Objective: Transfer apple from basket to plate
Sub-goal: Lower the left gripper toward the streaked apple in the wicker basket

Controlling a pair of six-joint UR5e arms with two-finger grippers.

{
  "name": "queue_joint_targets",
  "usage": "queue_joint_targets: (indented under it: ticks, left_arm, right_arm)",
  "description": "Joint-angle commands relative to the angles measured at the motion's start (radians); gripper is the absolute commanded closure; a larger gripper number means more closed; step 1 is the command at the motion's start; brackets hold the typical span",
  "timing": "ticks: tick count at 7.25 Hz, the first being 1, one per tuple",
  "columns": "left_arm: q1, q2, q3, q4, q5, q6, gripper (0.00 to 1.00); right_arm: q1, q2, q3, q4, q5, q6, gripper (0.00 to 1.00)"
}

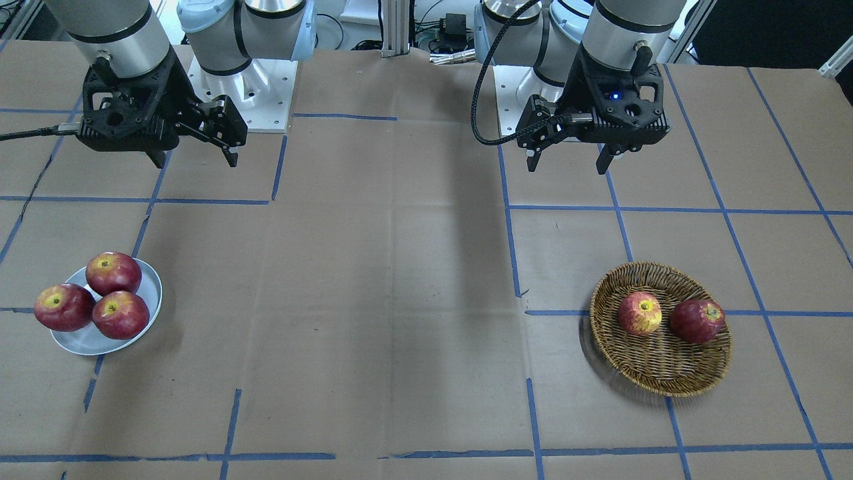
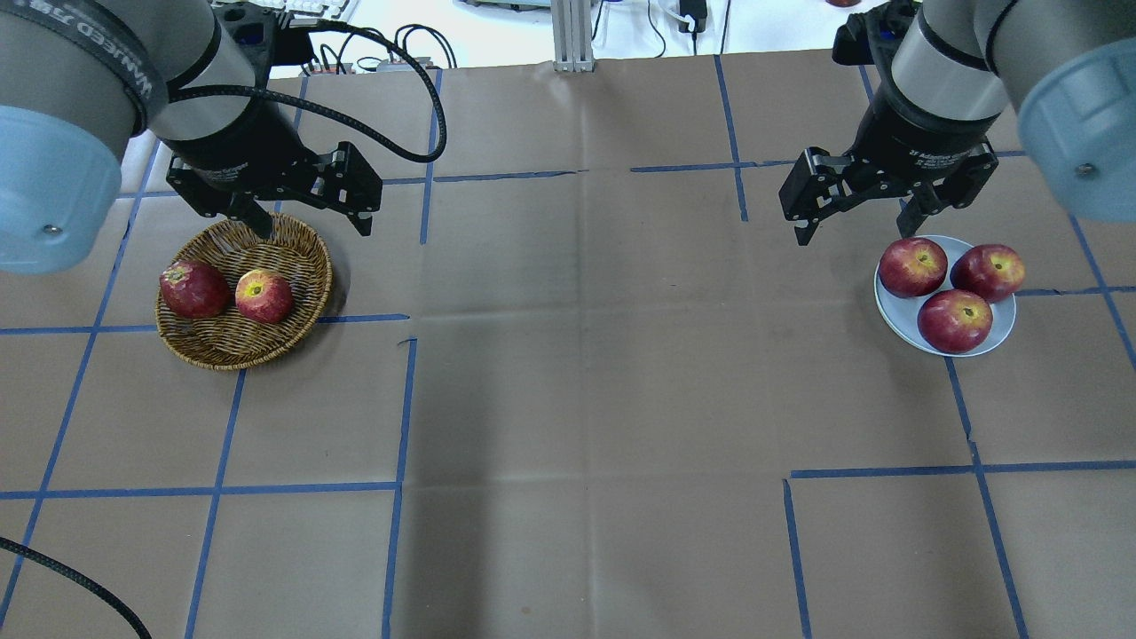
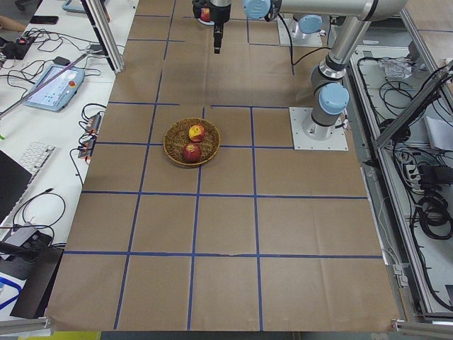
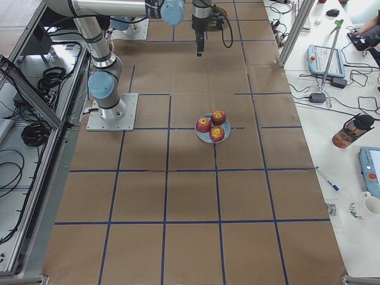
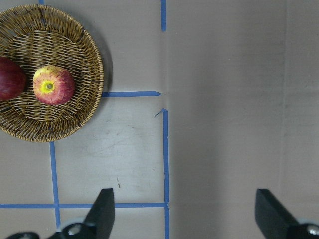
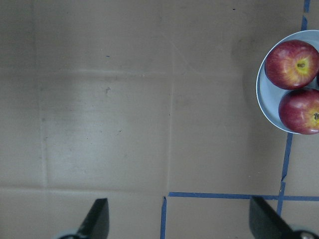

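The paler apple (image 2: 264, 295), red streaked with yellow, lies in the wicker basket (image 2: 231, 355) next to a dark red apple (image 2: 193, 288). It also shows in the front view (image 1: 639, 313) and the left wrist view (image 5: 54, 84). My left gripper (image 2: 315, 229) hangs open and empty above the table, to the right of the basket. The pale plate (image 2: 896, 311) on the other side holds three dark red apples. My right gripper (image 2: 856, 232) is open and empty, raised to the left of the plate.
Brown paper with blue tape lines covers the table. The plate's three apples (image 2: 955, 320) nearly fill it; one overhangs its rim in the front view (image 1: 63, 307). The robot bases (image 1: 243, 87) stand at the table's robot-side edge.
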Motion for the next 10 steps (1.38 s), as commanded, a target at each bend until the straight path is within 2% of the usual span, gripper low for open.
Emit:
queue_joint_targets:
  ticks: [1, 10]
  left_arm:
    - [-0.001, -0.004, 0.000, 0.000, -0.003, 0.002, 0.01]
    - [0.010, -0.007, -0.037, 0.011, 0.012, -0.012, 0.01]
  right_arm:
    - [0.000, 0.001, 0.000, 0.001, -0.001, 0.000, 0.00]
    - [0.000, 0.001, 0.000, 0.001, -0.001, 0.000, 0.00]
